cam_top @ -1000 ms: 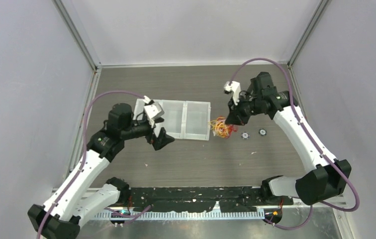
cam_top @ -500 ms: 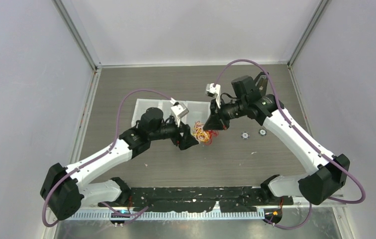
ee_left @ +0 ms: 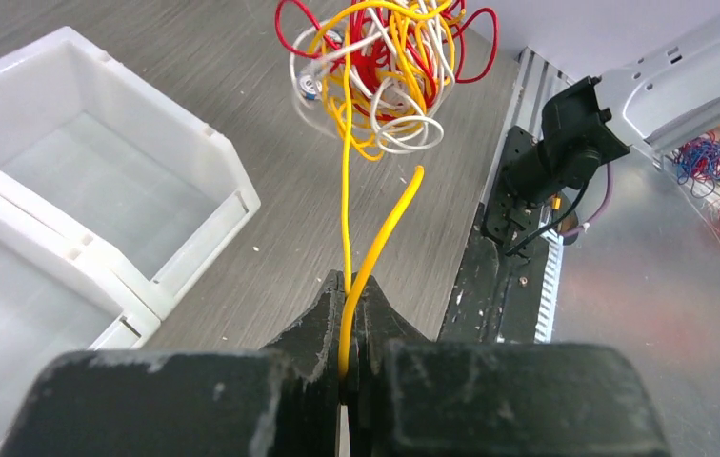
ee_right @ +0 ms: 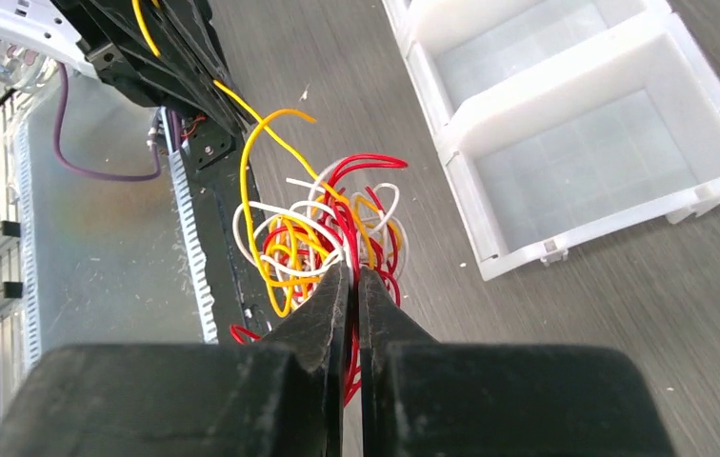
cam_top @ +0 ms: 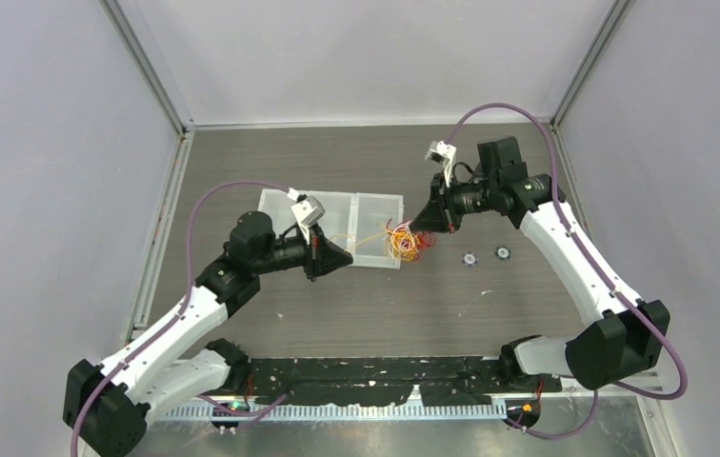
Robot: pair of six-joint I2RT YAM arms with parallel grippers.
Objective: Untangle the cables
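Yellow cable [ee_left: 346,209] is clamped in the clenched left pincer [ee_left: 345,286] and runs straight to the tangle of cables [ee_left: 385,67]. The right pincer [ee_right: 350,276] is clenched on that red, white and yellow tangle, over the grey surface [cam_top: 432,305], just beside the right end of the white bins [cam_top: 332,193].

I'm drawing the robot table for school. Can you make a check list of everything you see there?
Surface: dark wood-look table.
Job's things: wire tangle in red, white and yellow; one yellow wire stretches out of it.
Clutter: white bins; two small round bits on the table.
Grippers: left gripper shut on yellow wire; right gripper shut on wire tangle.
Cables: purple hoses loop over both arms.
Surroundings: pale walls, metal frame.
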